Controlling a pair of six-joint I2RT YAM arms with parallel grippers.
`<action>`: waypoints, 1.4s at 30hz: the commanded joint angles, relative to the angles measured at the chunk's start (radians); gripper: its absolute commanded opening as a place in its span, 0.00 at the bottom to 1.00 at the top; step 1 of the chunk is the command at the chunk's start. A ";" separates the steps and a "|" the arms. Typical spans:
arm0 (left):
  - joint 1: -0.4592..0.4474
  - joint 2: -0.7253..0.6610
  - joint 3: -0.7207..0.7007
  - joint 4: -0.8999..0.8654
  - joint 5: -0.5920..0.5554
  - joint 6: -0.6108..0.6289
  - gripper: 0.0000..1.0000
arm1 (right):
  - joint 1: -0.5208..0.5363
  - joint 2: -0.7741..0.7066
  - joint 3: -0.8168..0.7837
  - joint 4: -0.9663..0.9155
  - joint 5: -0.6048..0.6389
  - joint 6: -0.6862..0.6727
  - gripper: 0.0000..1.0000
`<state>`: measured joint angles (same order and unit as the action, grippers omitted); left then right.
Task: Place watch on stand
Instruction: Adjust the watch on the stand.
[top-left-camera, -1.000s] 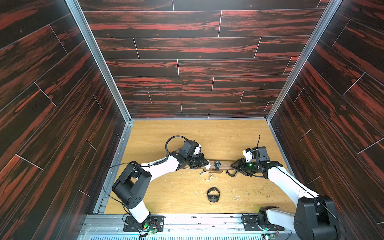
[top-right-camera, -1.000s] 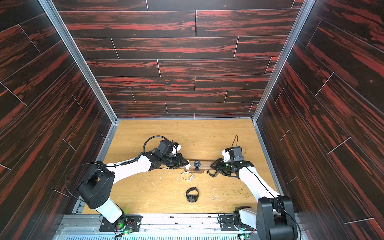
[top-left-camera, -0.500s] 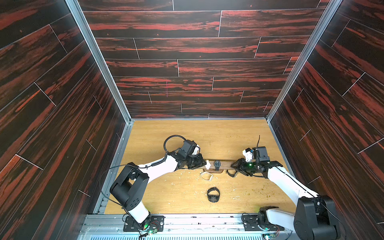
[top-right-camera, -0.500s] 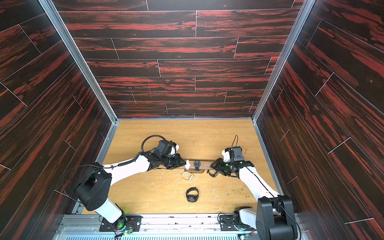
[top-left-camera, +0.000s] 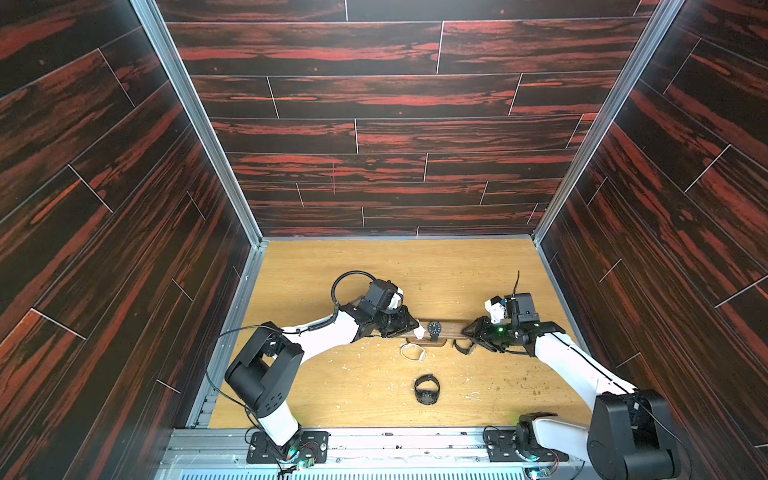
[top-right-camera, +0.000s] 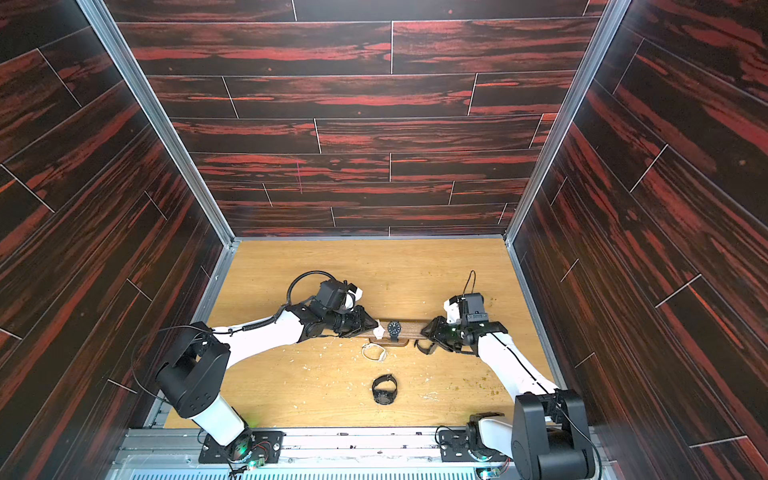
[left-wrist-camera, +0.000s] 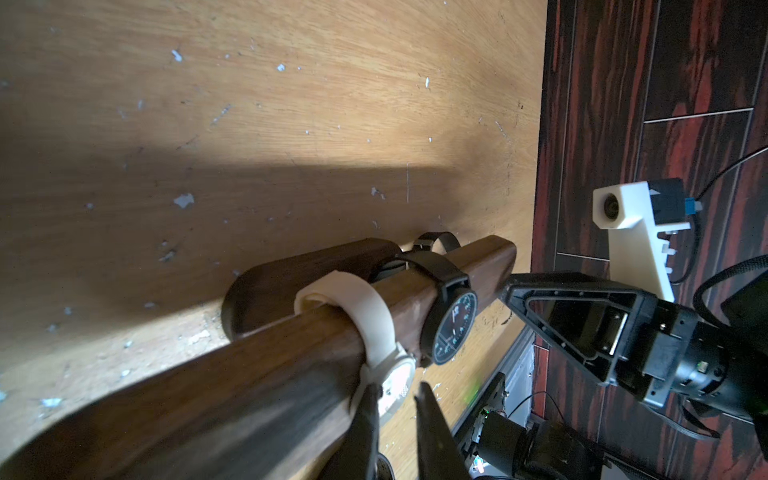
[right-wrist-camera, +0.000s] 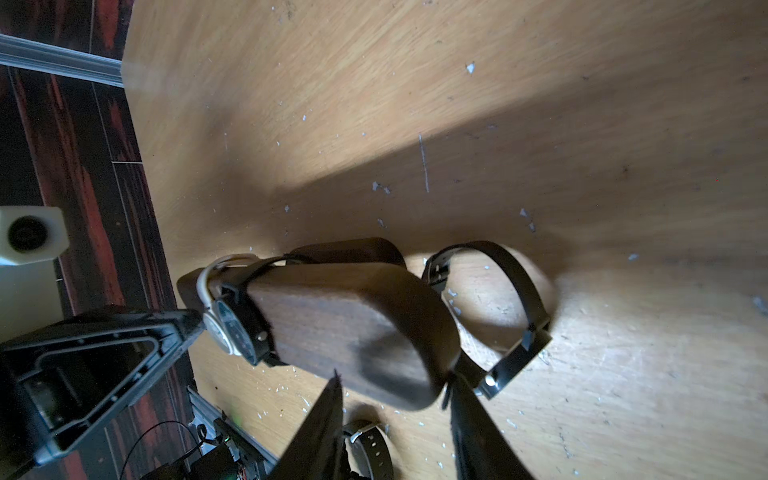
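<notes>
Near, on light wooden table (top-left-camera: 353, 270): black round watch (top-left-camera: 427, 389), lying flat, well apart from both pincers. Farther, in one left-right row: left gripper (left-wrist-camera: 397, 395), long dark-brown wooden bar stand (top-left-camera: 453, 328), right gripper (right-wrist-camera: 392, 376). Long axis of bar left-right; sliding possible only along it. White-strap watch (left-wrist-camera: 370, 324) already looped round bar, directly at tips of left gripper, just left of dark-dial watch (left-wrist-camera: 453, 328); left arm nearer. Left jaws narrow at white case; clamping or only touching, cannot tell. Right jaws half-wide, one each side of right end of bar, seemingly clamping it steady.
</notes>
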<state>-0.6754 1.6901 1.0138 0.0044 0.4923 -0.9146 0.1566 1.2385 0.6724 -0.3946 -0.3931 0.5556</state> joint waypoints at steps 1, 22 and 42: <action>-0.010 0.021 0.021 0.017 0.014 -0.006 0.19 | 0.000 0.001 -0.002 0.003 -0.015 -0.014 0.44; -0.012 0.009 0.133 -0.144 -0.014 0.096 0.19 | -0.001 -0.011 0.012 -0.025 -0.002 -0.026 0.44; -0.087 0.036 0.132 -0.174 -0.032 0.107 0.18 | -0.001 -0.020 0.024 -0.041 0.003 -0.028 0.44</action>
<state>-0.7696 1.7054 1.1297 -0.1505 0.4858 -0.8307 0.1566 1.2343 0.6758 -0.4149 -0.3893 0.5381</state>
